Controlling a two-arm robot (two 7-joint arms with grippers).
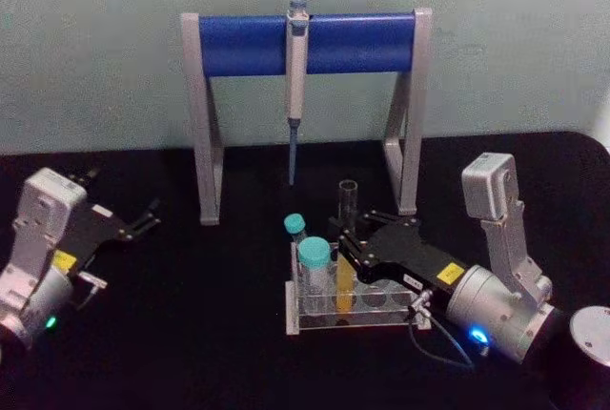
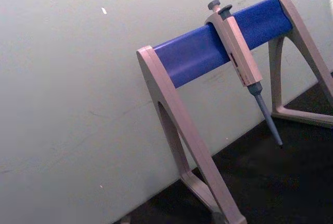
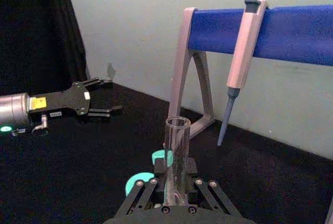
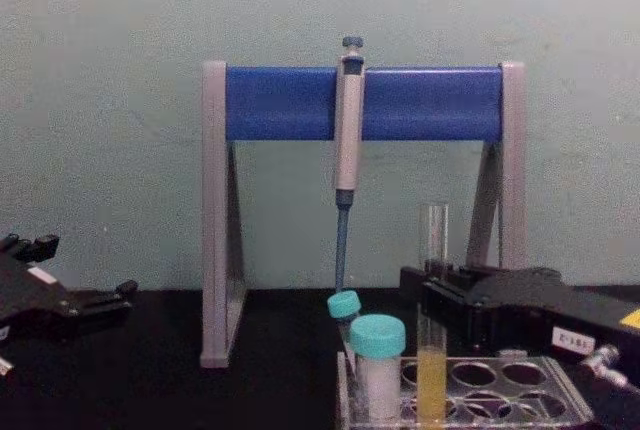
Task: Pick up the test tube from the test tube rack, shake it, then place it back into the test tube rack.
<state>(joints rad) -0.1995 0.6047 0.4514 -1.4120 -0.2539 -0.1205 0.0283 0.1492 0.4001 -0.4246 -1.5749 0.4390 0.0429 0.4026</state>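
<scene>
Right gripper pinches the upright tube between its fingers. The tube's base sits in the rack directly below the gripper. Long axis vertical, so lift straight up. Left gripper rests farther off, fingers spread.

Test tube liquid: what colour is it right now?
Yellow-orange, filling the lower part of the test tube; it shows best in the chest view.

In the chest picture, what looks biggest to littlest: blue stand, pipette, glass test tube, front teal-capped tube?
1. Blue stand, clearly largest.
2. Pipette and test tube look nearly alike in length; the tube stands nearer, so no sure ranking.
3. Front teal-capped tube, smallest.
</scene>
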